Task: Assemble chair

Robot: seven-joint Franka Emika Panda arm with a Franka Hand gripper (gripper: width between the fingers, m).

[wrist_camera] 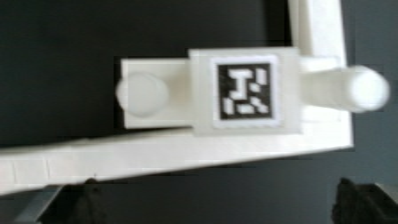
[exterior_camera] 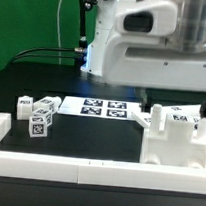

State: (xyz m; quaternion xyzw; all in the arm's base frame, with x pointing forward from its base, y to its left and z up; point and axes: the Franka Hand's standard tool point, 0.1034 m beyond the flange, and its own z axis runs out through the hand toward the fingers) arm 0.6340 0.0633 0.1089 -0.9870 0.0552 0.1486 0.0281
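In the exterior view, the white perimeter wall (exterior_camera: 86,170) runs across the front edge of the table (exterior_camera: 18,74). Just behind it, on the exterior view's left, lie four small tagged blocks (exterior_camera: 38,114). On the exterior view's right, the chair assembly (exterior_camera: 178,139) stands upright against the wall. The marker board (exterior_camera: 101,108) lies flat further back, between the two groups. The arm (exterior_camera: 146,39) stands at the rear, its large white housing raised above the far end of the marker board; dark cables (exterior_camera: 45,54) run along the table behind it. The exterior view shows a dark finger of the jaws at its right edge. The wrist view shows both fingers: the camera looks straight down on the table, and two dark fingertips (wrist_camera: 365,200) sit at opposite sides of the frame. The jaws are spread wide with nothing between them. The wrist view also shows the tagged top of the chair assembly. It is a white block with a round peg (wrist_camera: 146,93) standing upright on each side. The assembly stands inside a corner of the wall, touching or just beside the wall rail (wrist_camera: 178,152).
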